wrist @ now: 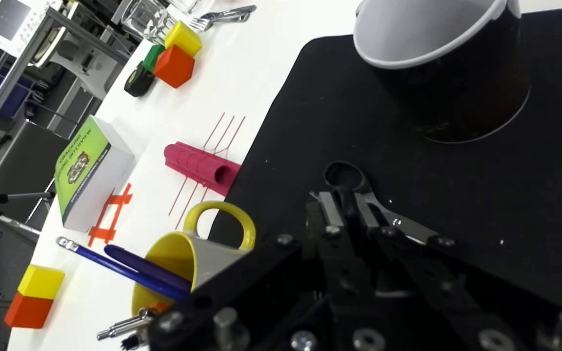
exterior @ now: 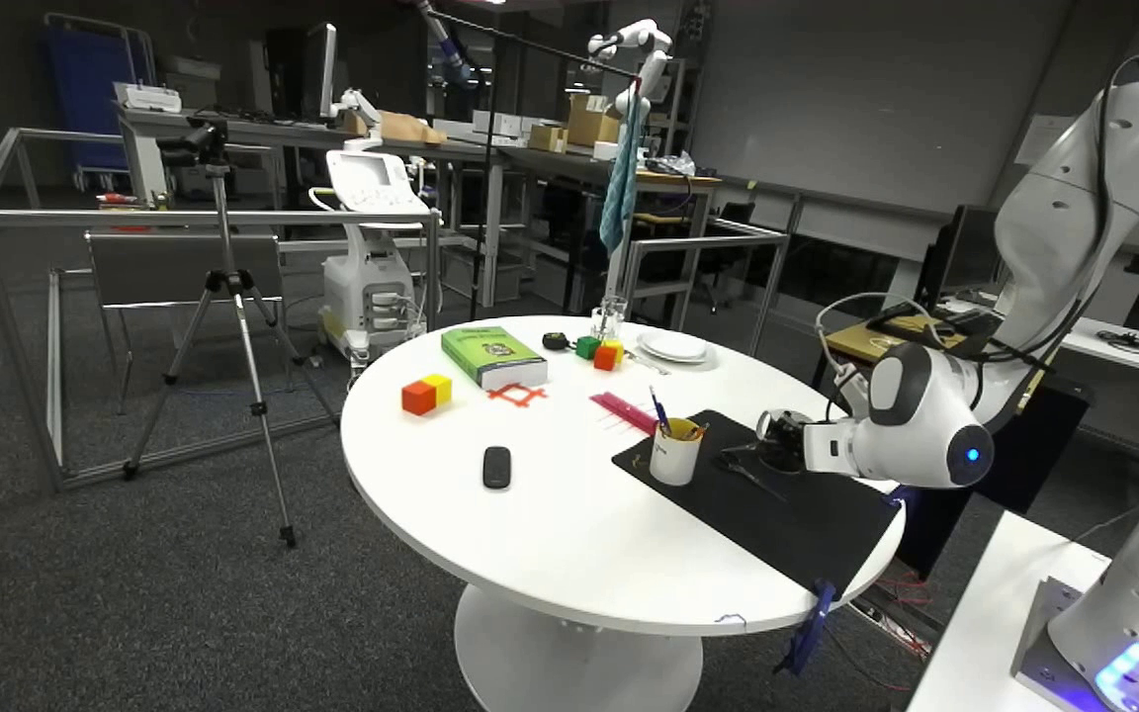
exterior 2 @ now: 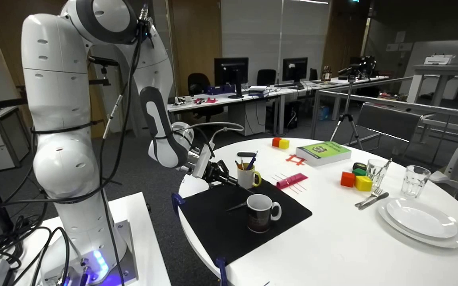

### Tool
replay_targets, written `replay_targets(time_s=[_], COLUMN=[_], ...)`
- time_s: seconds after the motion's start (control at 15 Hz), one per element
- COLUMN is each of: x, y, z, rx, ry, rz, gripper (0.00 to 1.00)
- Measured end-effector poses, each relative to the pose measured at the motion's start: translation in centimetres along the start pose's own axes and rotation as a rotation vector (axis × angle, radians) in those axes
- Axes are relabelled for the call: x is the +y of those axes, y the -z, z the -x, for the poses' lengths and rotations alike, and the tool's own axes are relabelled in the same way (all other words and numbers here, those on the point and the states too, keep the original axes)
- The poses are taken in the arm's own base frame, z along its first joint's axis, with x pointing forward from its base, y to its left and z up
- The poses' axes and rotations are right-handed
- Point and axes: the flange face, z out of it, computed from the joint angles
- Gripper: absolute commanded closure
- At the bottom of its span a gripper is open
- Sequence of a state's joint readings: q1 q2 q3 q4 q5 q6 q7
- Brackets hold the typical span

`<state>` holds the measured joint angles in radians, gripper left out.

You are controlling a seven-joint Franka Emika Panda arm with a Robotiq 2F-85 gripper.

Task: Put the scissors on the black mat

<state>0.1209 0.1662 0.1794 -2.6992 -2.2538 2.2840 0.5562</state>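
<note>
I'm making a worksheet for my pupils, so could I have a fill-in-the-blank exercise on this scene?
The pincer grips the ____.
The mug holding pens has a ____ handle.
The book has a ____ cover.
Beside the plates lie a knife and a ____.

Missing words: scissors; yellow; green; fork.

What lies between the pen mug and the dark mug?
The scissors, with the hand closed on their handle. The wrist view shows it: pen mug at lower left, dark mug at upper right.
</note>
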Motion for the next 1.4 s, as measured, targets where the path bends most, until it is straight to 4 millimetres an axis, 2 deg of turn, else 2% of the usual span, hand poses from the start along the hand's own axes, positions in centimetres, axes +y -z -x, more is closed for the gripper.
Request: replay_targets(time_s=[0.73, 1.4], x=[-0.5, -1.0], y=[-1.4, -1.7], z=[-1.3, -2.2], rx=[-0.049, -0.042], ry=[0.048, 0.069], rz=[0.054, 0.062], gripper=[0.98, 0.98])
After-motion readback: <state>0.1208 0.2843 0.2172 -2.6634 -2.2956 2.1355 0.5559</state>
